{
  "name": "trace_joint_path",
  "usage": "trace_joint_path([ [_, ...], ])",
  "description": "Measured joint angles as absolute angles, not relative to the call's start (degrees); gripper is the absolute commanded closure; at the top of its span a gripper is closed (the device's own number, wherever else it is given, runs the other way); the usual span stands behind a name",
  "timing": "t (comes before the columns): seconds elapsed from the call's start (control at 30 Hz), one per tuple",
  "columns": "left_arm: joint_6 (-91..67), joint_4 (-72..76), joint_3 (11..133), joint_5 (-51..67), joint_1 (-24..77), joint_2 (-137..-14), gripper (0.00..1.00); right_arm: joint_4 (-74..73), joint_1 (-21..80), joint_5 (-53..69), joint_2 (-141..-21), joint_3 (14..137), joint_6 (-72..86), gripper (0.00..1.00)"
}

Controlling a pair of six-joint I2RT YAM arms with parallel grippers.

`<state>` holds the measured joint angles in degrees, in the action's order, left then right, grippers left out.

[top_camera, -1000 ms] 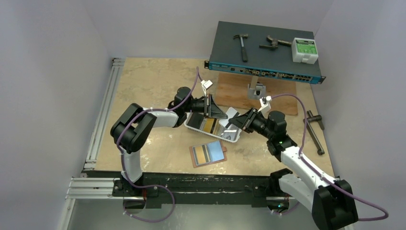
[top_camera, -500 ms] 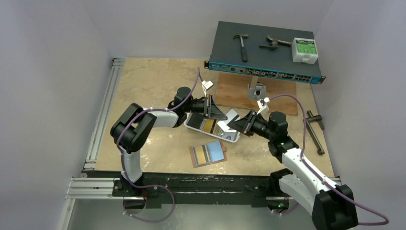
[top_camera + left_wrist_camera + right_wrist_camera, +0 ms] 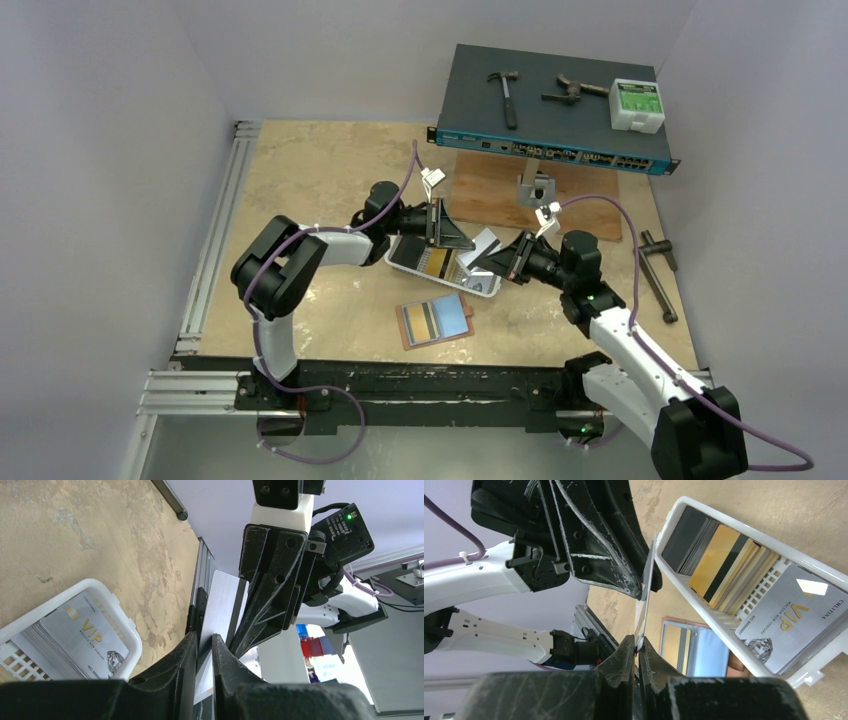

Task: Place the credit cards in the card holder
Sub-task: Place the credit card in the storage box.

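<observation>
The change is a handover in mid-air. The right arm's jaws, parted around the pale blue-grey plastic card [image 3: 222,600] a second ago, have now closed on its near edge and pinch it firmly, as the right wrist view shows. The left arm's jaws straddle the same card from the opposite side and are closing again. A narrow gap shows beside the card, but I cannot tell whether they have let go or are still touching it.

The card lies nearly flat between the two sets of jaws, above the white slotted plastic tray [image 3: 488,288]. The tray holds more cards: a black one [image 3: 686,535], an orange-yellow one [image 3: 724,555] and a silver one marked VIP [image 3: 789,620].

The reddish-brown leather card holder [image 3: 403,328] lies open on the table [image 3: 330,180], below the jaws and toward the arm bases, with cards already showing in it.

The right arm probably holds the card for now. Next the left jaws should close on the card again and the right jaws let go.
</observation>
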<state>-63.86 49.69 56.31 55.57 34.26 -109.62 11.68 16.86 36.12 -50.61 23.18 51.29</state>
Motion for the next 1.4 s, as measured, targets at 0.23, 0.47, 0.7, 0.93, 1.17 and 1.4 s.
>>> trace_joint_path([
  [0.23,-63.86,49.71,56.18,55.81,34.24,-109.62,0.96,7.88,16.78,35.24,-51.29,24.1,48.82,1.0],
  [0.47,-62.89,49.71,55.7,55.81,34.26,-109.62,0.97,6.61,16.73,35.51,-51.37,24.32,47.33,1.0],
  [0.7,-61.34,49.76,55.7,55.9,34.52,-109.62,1.0,2.66,16.29,35.86,-51.64,26.2,45.08,0.85],
  [0.93,-60.62,50.06,55.7,54.87,34.5,-110.0,1.0,-3.07,15.68,35.2,-52.93,29.32,41.71,0.42],
  [1.17,-59.81,49.87,55.72,53.8,34.5,-112.33,1.0,-6.35,14.55,31.38,-52.49,31.07,39.29,0.38],
  [1.4,-60.77,50.68,55.75,53.87,34.5,-112.62,1.0,-10.2,11.7,27.92,-52.23,35.16,36.16,0.39],
])
